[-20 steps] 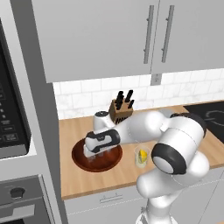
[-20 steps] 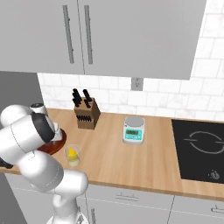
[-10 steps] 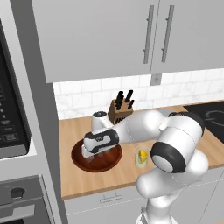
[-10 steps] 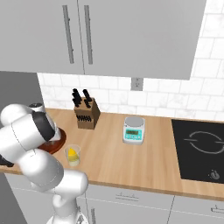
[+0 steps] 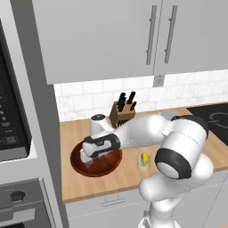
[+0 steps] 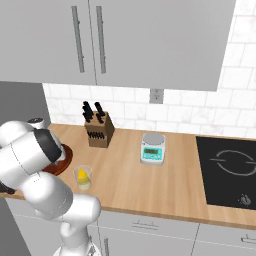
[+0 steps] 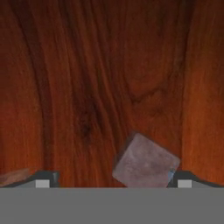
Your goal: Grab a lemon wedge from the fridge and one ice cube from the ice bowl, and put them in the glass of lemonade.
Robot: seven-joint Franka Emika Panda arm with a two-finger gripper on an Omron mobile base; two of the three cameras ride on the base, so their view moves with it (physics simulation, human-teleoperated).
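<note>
The gripper [image 5: 87, 159] is down inside the ice bowl [image 5: 111, 162], pointing straight at its floor, with the jaws spread wide and nothing pinched between them. In the hand view an ice cube [image 7: 145, 161] sits on the reddish wood between the two fingertips [image 7: 42, 180], closer to the right-hand one and tilted so a corner points up. Can't tell if either tip actually touches it.

Taking the bowl as the landmark: it sits on the bench [image 5: 116, 180] near the bench's left end. The glass [image 5: 144, 160] stands just to its right, close but not touching, and there's a lemon wedge [image 5: 145, 158] already in the pale drink. Behind the bowl, by the tiled wall, is a knife block [image 5: 121, 113] with dark handles sticking up. Further right of the bowl, past the glass, a small scale [image 6: 152, 149] sits on the bench, and beyond that a black cooktop [image 6: 231, 172]. Grey cabinets [image 5: 107, 35] hang above the bowl.
</note>
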